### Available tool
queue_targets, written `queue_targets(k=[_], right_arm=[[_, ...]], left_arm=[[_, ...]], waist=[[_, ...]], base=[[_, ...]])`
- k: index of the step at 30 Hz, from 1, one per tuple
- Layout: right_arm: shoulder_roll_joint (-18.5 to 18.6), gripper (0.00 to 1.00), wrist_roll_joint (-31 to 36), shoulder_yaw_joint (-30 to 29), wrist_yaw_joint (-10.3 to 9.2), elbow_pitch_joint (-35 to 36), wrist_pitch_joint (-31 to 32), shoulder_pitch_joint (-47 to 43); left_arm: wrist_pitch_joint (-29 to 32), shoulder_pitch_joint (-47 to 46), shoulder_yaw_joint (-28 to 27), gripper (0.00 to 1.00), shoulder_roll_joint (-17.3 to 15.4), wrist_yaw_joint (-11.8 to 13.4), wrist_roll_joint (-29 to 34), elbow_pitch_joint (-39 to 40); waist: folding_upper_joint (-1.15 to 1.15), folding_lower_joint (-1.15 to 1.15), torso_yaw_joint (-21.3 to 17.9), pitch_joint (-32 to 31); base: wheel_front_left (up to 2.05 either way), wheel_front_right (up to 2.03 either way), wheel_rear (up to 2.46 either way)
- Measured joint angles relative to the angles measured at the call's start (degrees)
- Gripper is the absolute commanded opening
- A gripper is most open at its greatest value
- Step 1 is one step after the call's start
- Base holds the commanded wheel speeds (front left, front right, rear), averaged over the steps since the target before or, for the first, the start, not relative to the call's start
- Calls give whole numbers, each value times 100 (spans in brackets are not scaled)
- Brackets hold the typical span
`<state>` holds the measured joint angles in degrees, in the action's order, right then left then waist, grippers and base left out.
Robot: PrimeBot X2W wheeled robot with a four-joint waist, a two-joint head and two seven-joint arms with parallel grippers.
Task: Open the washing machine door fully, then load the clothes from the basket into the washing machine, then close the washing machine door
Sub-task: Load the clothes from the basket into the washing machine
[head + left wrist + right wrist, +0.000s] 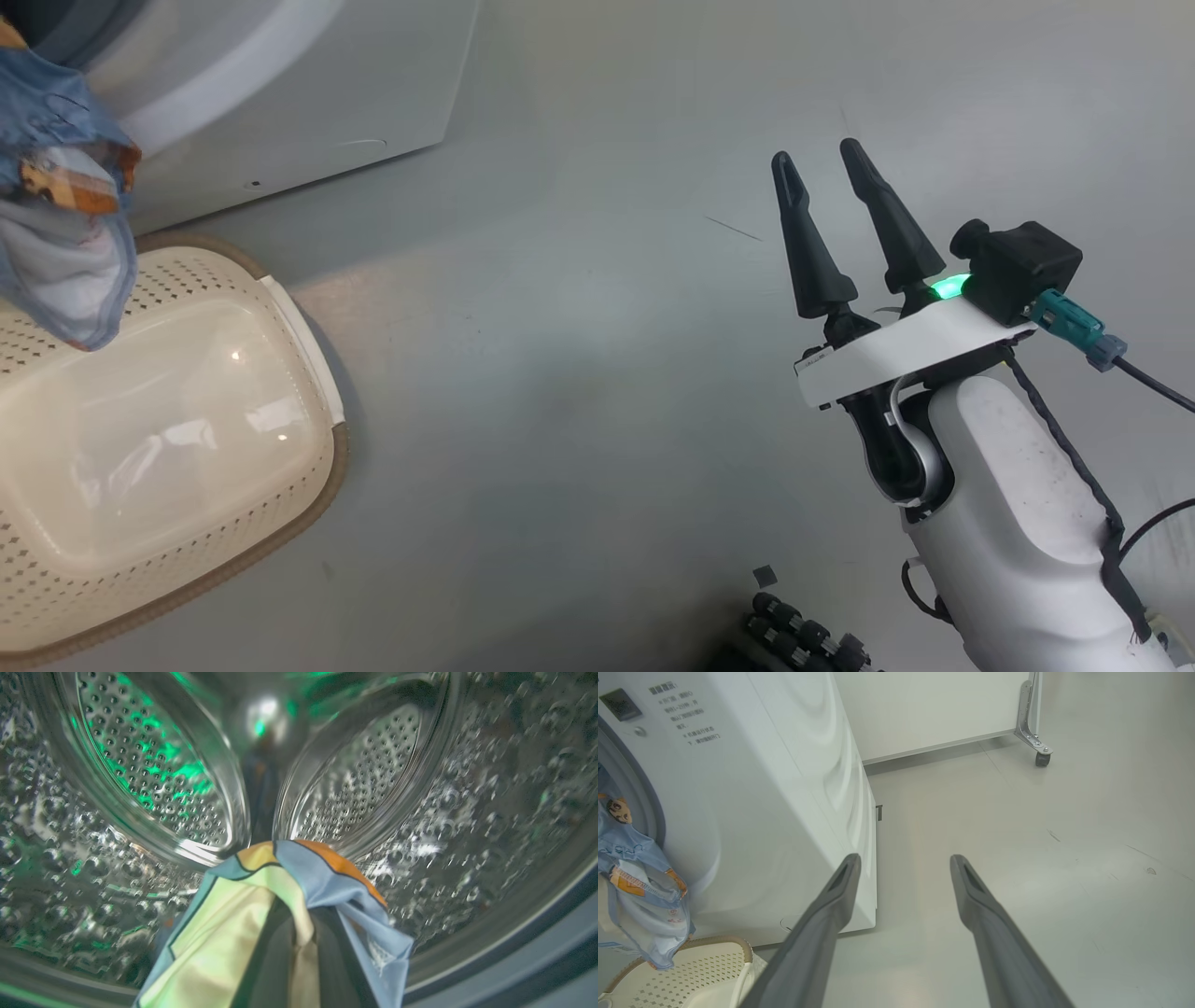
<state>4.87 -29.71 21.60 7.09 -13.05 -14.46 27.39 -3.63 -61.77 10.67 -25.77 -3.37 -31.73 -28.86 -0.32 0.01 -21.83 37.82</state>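
In the left wrist view my left gripper point(306, 933) reaches into the washing machine's perforated steel drum point(154, 774), shut on the clothes point(261, 905): blue fabric with orange and cream patches draped over its dark fingers. The head view shows the clothes point(65, 233) trailing from the machine's opening at the upper left, above the basket point(187, 420), whose glossy bottom is bare. My right gripper point(822, 159) hovers open over the floor, well to the right of the white washing machine point(308, 84). The washing machine door is out of view.
In the right wrist view the machine's side panel point(808, 812) is close on the left, with the basket point(691, 970) at its foot. A white panel on a caster point(1041, 758) stands at the back. Grey floor point(1017, 858) stretches ahead. Dark rollers point(803, 635) sit by my base.
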Motion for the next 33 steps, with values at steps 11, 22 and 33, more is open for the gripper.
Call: queue_targets(k=[11,22,33], right_arm=[[-51,100,103,-120,0,-3,0,6],[-49,100,157,-145,0,-25,0,7],[3,100,202,-252,0,-63,0,7]], left_arm=[[-490,-338,-68,100,142,60,58,-757],[-556,-309,252,100,372,-10,231,-1235],[-875,-155,364,100,528,-133,271,-1360]], waist=[[0,0,-24,68],[0,0,164,-100],[0,0,389,-294]], base=[[0,0,0],[0,0,0],[0,0,0]])
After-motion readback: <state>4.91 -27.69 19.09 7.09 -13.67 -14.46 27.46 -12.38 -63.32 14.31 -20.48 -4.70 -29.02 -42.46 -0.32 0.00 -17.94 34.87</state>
